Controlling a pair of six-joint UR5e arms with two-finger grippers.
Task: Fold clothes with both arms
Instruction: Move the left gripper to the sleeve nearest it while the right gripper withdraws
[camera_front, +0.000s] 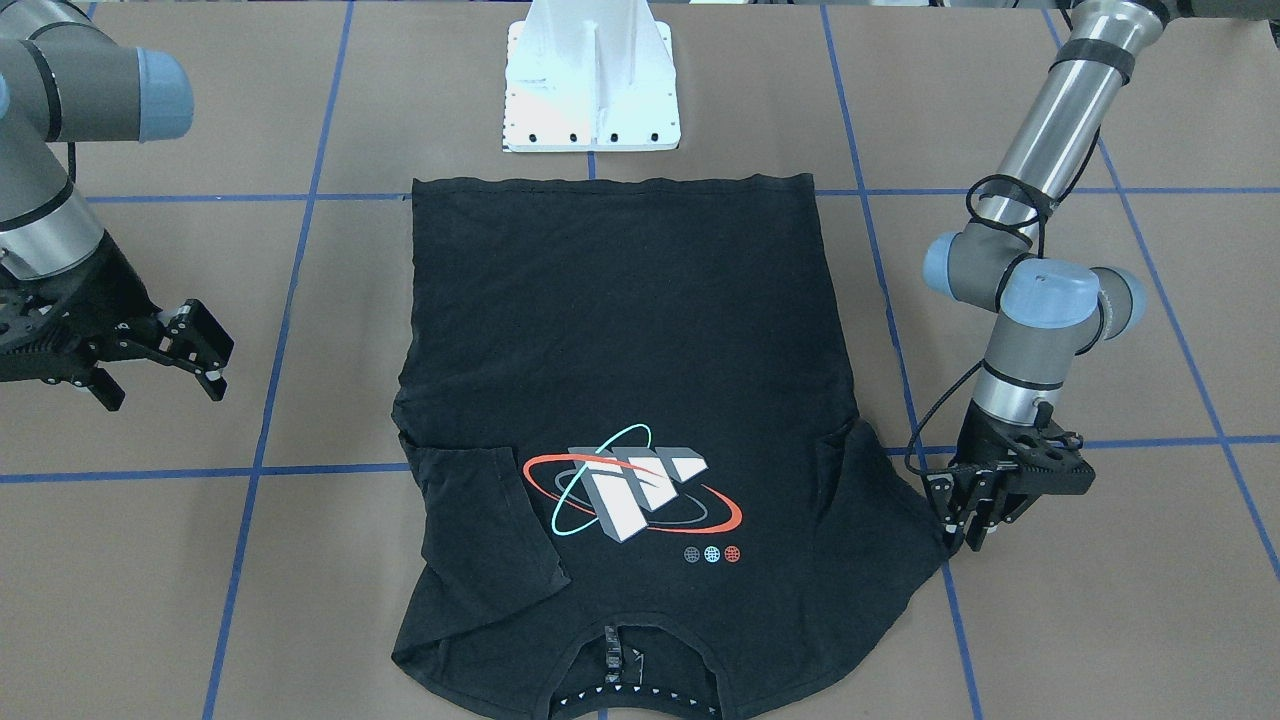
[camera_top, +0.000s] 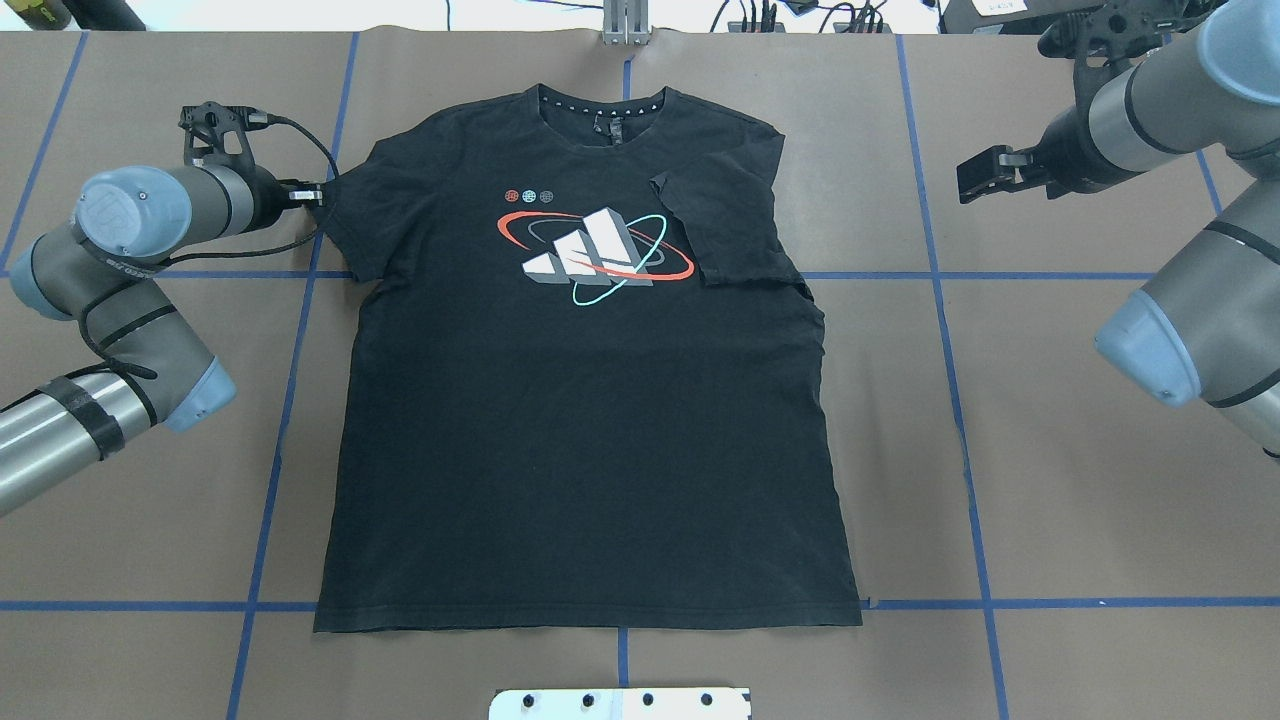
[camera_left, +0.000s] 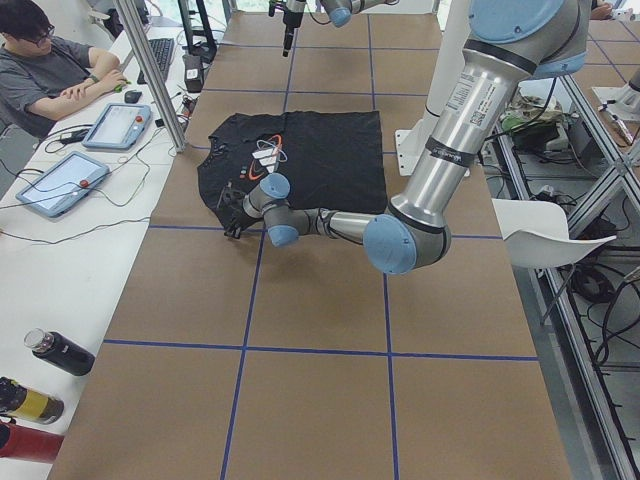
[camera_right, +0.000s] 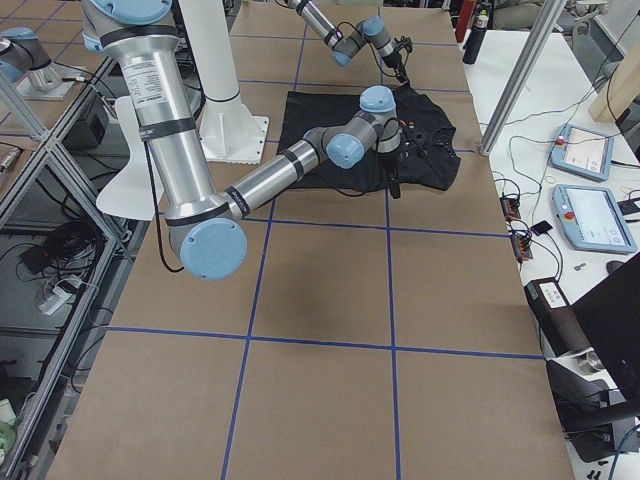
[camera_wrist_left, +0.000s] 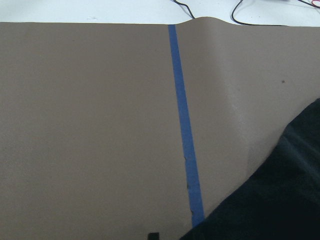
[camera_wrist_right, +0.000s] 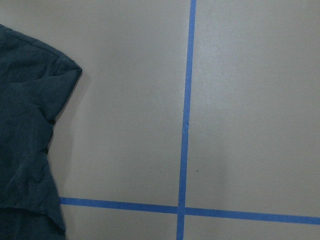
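Have the T-shirt (camera_front: 620, 330) flat on the tabletop (camera_front: 1100, 640), logo (camera_front: 635, 490) up, hem toward the base (camera_front: 590, 90). Have the left claw (camera_front: 970, 535) down at the tip of the spread sleeve (camera_front: 890, 480), probably to pinch it for an inward fold; it is part open. Have the right claw (camera_front: 160, 375) gaping, off the cloth, well apart from the folded sleeve (camera_front: 490, 520), already done. Bare room on both sides for sweeping.

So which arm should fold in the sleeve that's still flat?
Left, probably. The left gripper sits at the edge of the flat sleeve; the right gripper hangs open, well clear of the shirt.
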